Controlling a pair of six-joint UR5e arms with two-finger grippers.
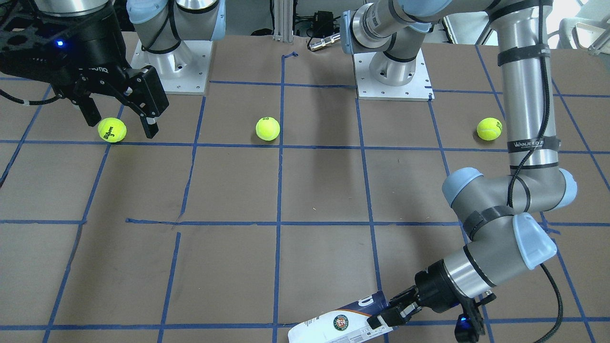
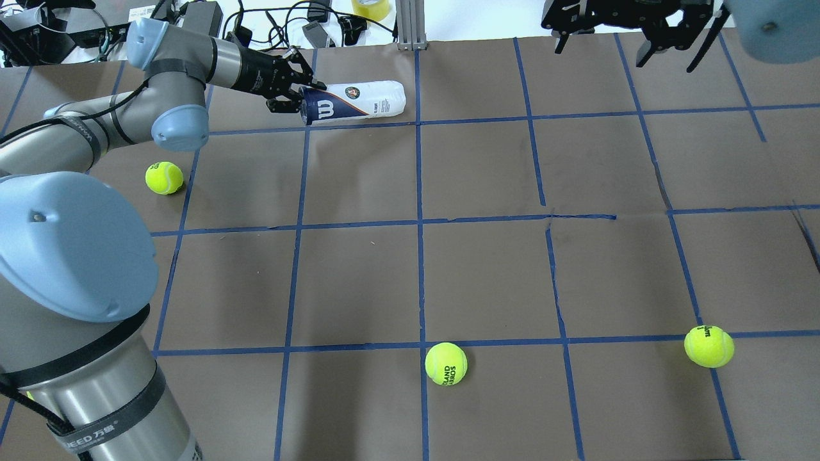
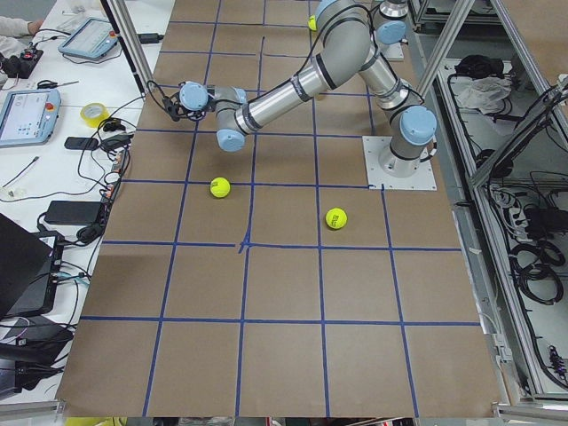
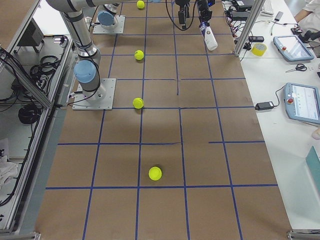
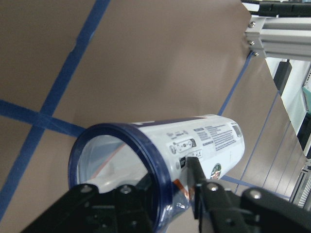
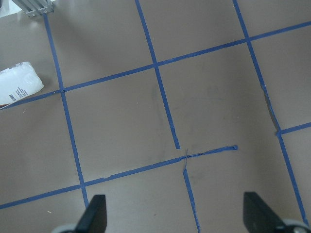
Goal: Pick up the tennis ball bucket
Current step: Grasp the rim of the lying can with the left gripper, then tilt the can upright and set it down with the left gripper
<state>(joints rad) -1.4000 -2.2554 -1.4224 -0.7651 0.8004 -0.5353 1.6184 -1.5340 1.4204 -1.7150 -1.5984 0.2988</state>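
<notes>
The left gripper [image 2: 302,96] is clamped on the open, dark blue rim of the can [image 2: 359,101]. In the wrist view one of its fingers [image 5: 195,182] presses the outside of the label, and the other is inside the mouth, so the wall is pinched between them. The jaws are nearly together, with only the thin wall between them.

Through the mouth the wrist view shows just the can's [image 5: 204,141] own inner wall. The can lies roughly level and runs straight out from the fingertips. Its navy band with the "W" is nearest them and its white closed end is farthest. I cannot tell whether it rests on the table [image 2: 487,275] or hangs just above it.

One ball [image 2: 164,177] lies back along the left arm, near its elbow and well apart from the gripper. Two more balls [image 2: 446,363] [image 2: 708,346] lie far off on the robot's side of the table, past several tape lines [image 2: 419,224].

The right gripper [image 6: 177,218] hovers high over the table with its jaws spread wide and nothing between them. The can's white end [image 6: 17,82] shows at the left edge of its wrist view, well away. In the front view a ball [image 1: 112,129] appears between its fingers [image 1: 151,128], but it lies on the table below, not in the grip.
</notes>
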